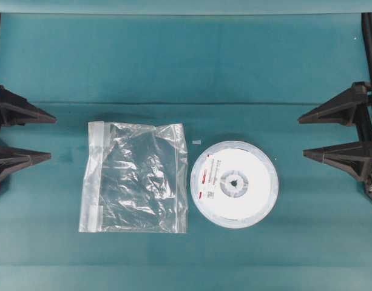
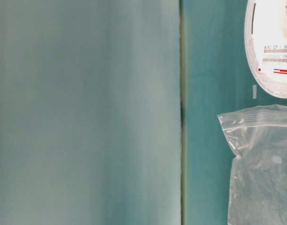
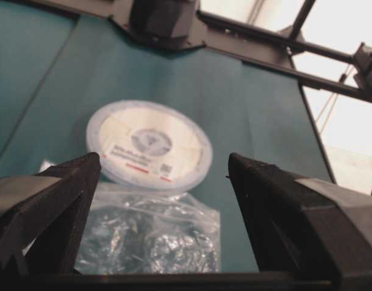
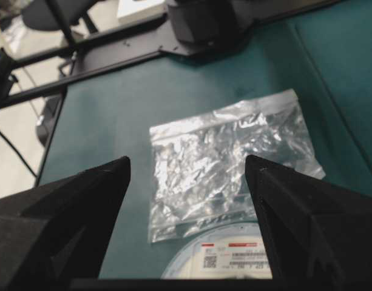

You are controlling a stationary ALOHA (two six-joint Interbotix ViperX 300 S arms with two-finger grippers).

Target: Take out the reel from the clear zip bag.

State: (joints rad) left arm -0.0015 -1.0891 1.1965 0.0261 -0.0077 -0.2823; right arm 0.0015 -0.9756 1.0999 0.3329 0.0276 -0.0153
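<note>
The reel (image 1: 234,183) is lying just right of the clear zip bag (image 1: 135,177); the left gripper (image 1: 45,137) and right gripper (image 1: 307,136) are standing wide, empty.

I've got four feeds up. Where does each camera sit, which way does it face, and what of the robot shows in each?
Overhead: above the table, looking straight down on the clear zip bag and the reel beside it; left end effector and right end effector open at the edges.
Table-level: low, turned sideways; reel and bag at right; no robot.
Left wrist: between its open fingers, facing bag, then reel.
Right wrist: between its open fingers, facing reel, then bag.
All four views share bag and reel.
</note>
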